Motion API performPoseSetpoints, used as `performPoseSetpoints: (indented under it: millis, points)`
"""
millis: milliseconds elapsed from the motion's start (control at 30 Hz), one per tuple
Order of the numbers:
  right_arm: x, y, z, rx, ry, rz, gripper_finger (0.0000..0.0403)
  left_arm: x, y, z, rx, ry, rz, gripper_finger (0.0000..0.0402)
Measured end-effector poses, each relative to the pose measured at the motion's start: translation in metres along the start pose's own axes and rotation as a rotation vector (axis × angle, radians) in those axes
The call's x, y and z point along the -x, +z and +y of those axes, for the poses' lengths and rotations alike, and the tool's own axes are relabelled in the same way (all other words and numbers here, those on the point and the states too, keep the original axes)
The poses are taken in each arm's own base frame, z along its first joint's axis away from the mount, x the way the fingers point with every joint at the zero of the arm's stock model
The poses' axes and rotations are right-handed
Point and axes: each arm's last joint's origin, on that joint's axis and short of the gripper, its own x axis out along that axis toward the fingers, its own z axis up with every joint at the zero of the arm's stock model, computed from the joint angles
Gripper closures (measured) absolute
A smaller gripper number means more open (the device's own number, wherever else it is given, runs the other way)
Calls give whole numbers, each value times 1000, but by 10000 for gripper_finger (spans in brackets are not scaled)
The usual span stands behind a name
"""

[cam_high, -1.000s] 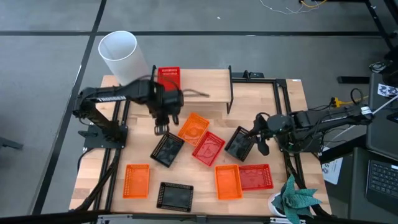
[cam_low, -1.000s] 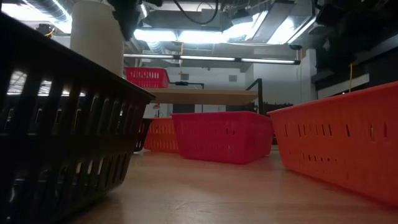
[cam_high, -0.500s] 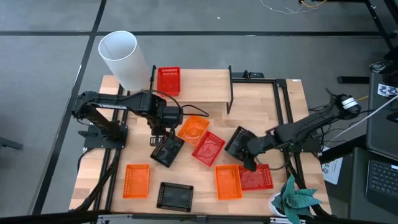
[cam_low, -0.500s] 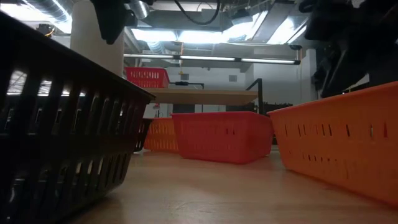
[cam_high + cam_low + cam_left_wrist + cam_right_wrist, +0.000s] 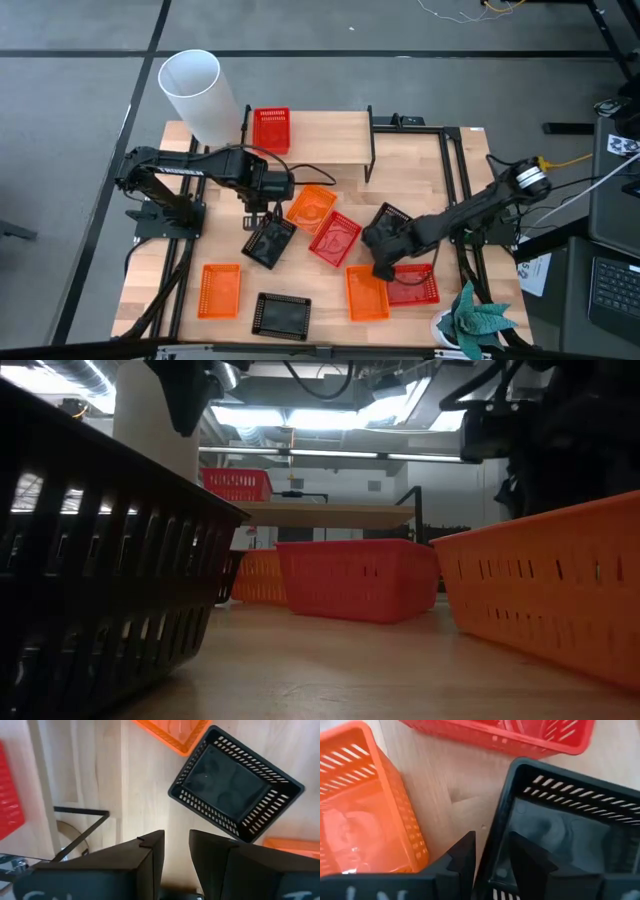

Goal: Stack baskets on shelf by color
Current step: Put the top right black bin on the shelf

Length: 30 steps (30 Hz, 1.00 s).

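Observation:
One red basket [image 5: 271, 128] sits on the left end of the shelf [image 5: 325, 135]. The other baskets lie loose on the table. My left gripper [image 5: 258, 207] hovers open over the table just beyond a tilted black basket [image 5: 268, 241] [image 5: 235, 790], touching nothing. My right gripper [image 5: 383, 263] [image 5: 491, 854] is open at the near end of another black basket [image 5: 388, 225]. Its fingers stand on either side of that basket's wall [image 5: 496, 837], one inside and one outside. I see no touch.
An orange basket [image 5: 310, 205] and a red basket [image 5: 335, 238] lie mid-table. An orange basket [image 5: 366, 292] and a red one [image 5: 412, 283] sit close beside my right gripper. An orange [image 5: 220, 290] and a black basket [image 5: 280, 313] lie near-left. A white cylinder [image 5: 192, 95] stands far-left.
My right arm has swung from the table's right side toward the left and near edge, and its gripper now stands at the near end of the right black basket. My left gripper has barely moved. No basket has moved.

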Motion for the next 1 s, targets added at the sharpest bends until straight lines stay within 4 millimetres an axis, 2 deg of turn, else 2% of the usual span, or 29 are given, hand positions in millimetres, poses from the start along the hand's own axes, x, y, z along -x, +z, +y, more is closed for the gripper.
performPoseSetpoints:
  millis: [200,267,367,567,800,900,1000]
  points:
    - [-10,-4,-2,-61,-38,42,296,0,0,1,-1,35,-5,319]
    - [-10,-5,-2,-60,-43,49,322,0,0,1,0,45,-7,319]
    - [-4,-5,-4,-50,-57,52,384,0,1,1,2,49,-16,319]
    - [37,7,-9,-48,-210,72,398,0,1,1,2,49,-18,319]
    - [97,35,-7,58,-328,29,400,0,-1,1,-42,46,3,319]
    - [113,48,-7,124,-376,-51,401,0,-5,0,-104,37,50,319]
    - [123,62,-13,179,-431,-109,401,8,-14,0,-85,34,55,319]
